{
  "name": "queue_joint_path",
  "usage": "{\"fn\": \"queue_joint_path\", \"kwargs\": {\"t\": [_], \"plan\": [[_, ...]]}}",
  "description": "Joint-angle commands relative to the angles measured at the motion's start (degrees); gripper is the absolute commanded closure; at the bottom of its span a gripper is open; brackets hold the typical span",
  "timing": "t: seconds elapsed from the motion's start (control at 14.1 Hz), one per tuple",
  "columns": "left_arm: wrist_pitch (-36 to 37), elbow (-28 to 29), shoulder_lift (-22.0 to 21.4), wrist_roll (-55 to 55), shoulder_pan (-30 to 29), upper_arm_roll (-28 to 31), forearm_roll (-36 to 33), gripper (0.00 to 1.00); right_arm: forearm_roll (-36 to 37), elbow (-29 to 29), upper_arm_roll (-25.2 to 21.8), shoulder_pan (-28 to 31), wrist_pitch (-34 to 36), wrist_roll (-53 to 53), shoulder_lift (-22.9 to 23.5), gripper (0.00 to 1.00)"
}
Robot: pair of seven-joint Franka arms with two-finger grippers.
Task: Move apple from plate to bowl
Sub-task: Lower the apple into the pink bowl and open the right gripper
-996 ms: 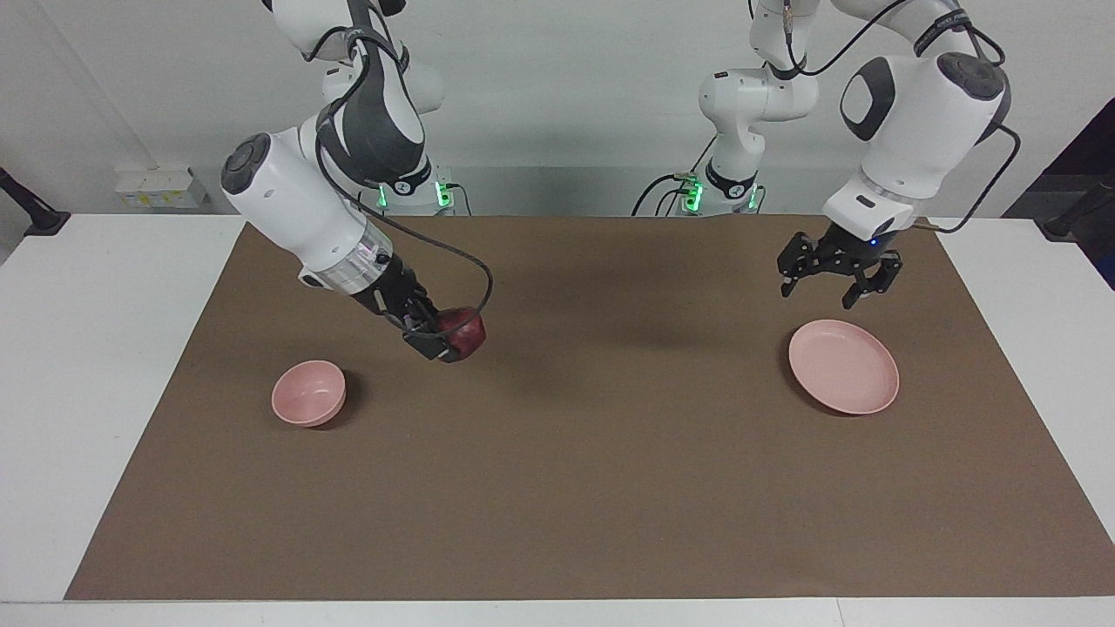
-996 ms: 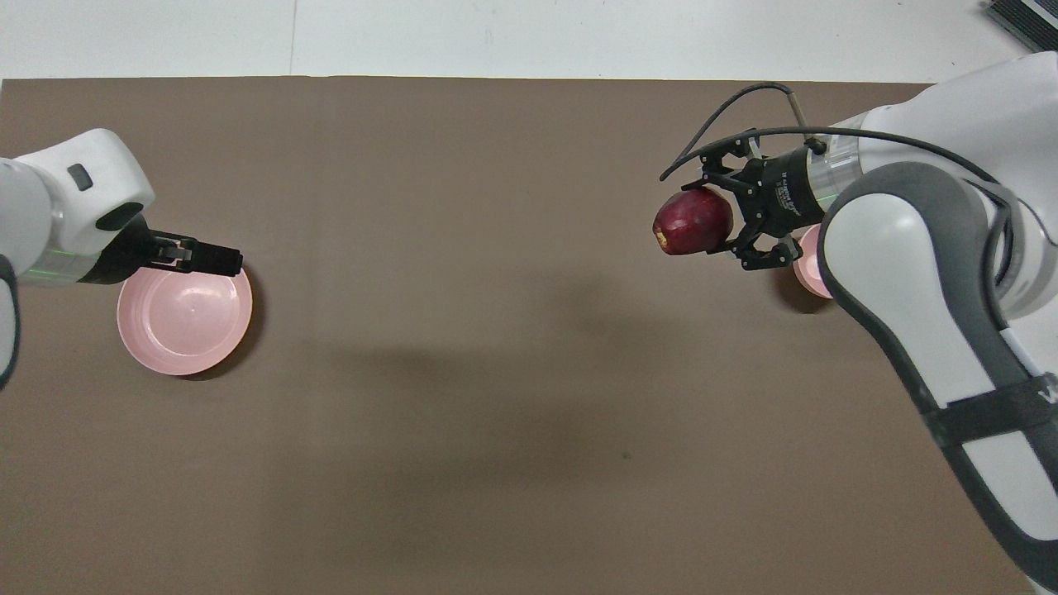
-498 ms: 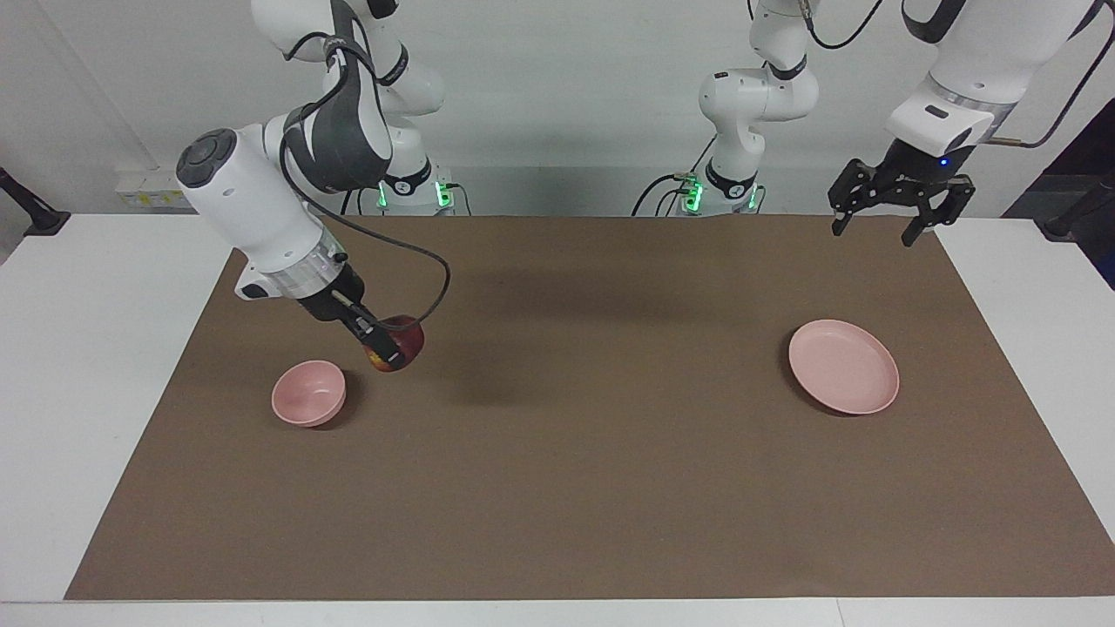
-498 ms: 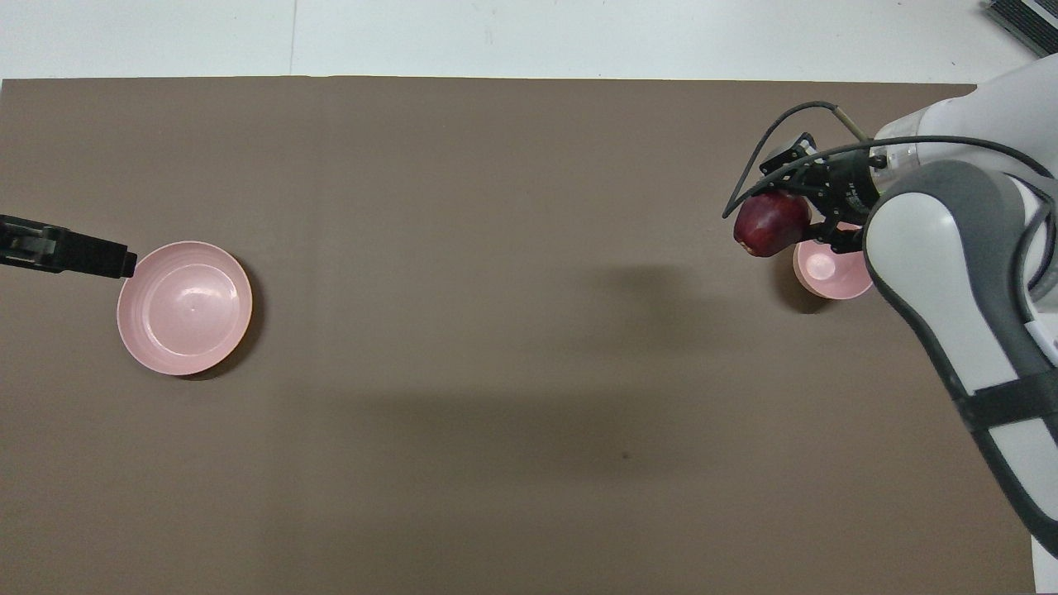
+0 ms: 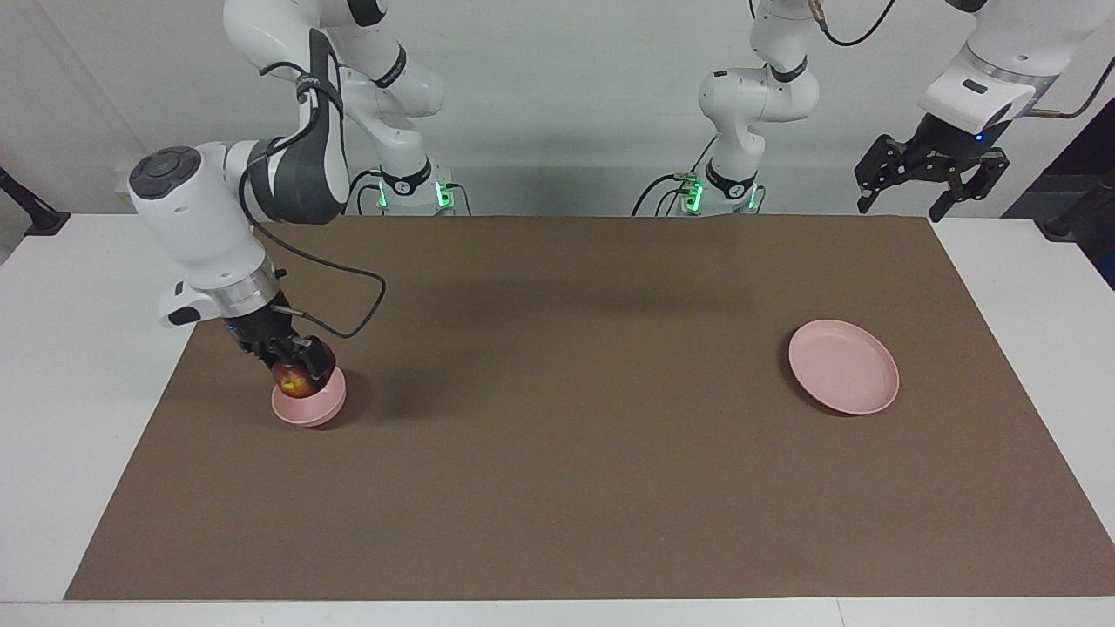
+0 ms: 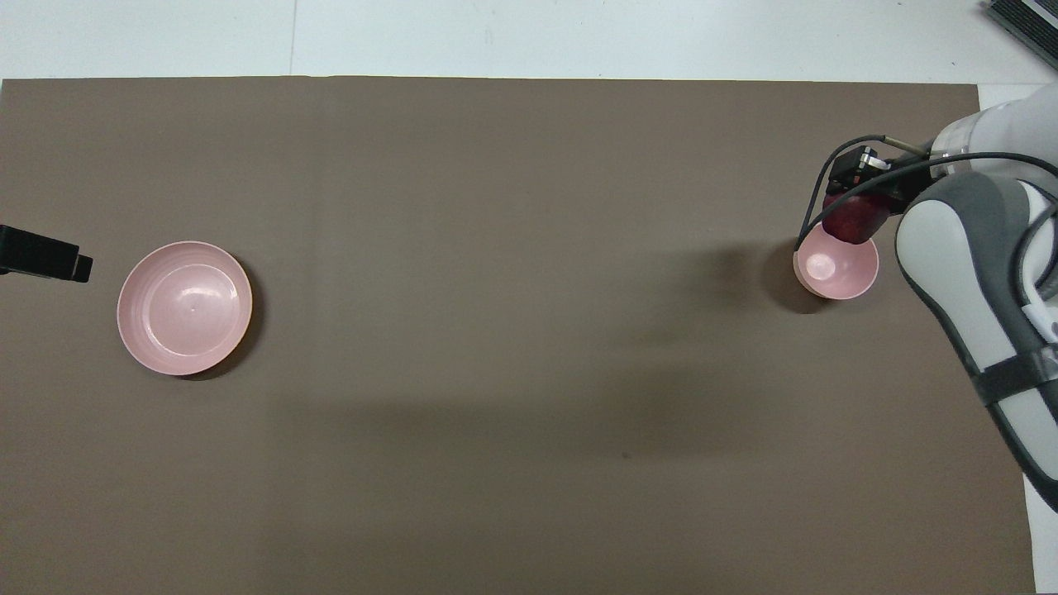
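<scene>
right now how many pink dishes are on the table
2: the bowl at the right arm's end, under the apple in the right gripper; the plate at the left arm's end, empty. None look hidden.

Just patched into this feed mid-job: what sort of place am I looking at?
Probably a robotics lab bench: two white arms mounted at a white table covered by a brown mat, against a bare wall, with only a pink plate and bowl and an apple as props.

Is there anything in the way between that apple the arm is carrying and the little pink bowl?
Nothing visible. The right gripper holds the apple right over the bowl, whose inside looks bare in the overhead view. The empty plate sits toward the left arm's end, and the left gripper waits raised, open.
</scene>
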State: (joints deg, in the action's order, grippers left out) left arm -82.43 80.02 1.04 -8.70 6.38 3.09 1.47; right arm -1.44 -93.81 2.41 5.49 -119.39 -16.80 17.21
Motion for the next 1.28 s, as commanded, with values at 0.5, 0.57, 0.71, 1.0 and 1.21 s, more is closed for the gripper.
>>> {"fn": "queue_joint_path", "kwargs": {"t": [0.5, 0.57, 0.71, 1.0, 1.21], "plan": [[3.2, -0.5, -0.7, 0.6, -2.2, 0.1, -0.4, 0.0, 2.8, -7.4, 0.3, 1.6, -6.9, 2.6, 3.4, 1.0], [3.9, -0.6, -0.7, 0.6, -2.2, 0.1, -0.5, 0.0, 3.0, -7.4, 0.3, 2.1, -6.8, 2.6, 3.4, 1.0], [4.8, -0.7, -0.6, 0.6, -2.2, 0.1, -0.5, 0.0, 3.0, -7.5, 0.3, 2.9, -5.3, 2.8, 3.0, 1.0], [4.5, -0.7, -0.7, 0.4, -2.1, 0.1, -0.5, 0.0, 3.1, -10.9, 0.3, 3.9, -6.6, 2.5, 2.8, 1.0], [4.4, -0.7, -0.7, 0.3, -2.2, 0.2, -0.5, 0.0, 3.0, -10.3, 0.3, 3.3, -9.5, 2.0, 4.3, 0.33]]}}
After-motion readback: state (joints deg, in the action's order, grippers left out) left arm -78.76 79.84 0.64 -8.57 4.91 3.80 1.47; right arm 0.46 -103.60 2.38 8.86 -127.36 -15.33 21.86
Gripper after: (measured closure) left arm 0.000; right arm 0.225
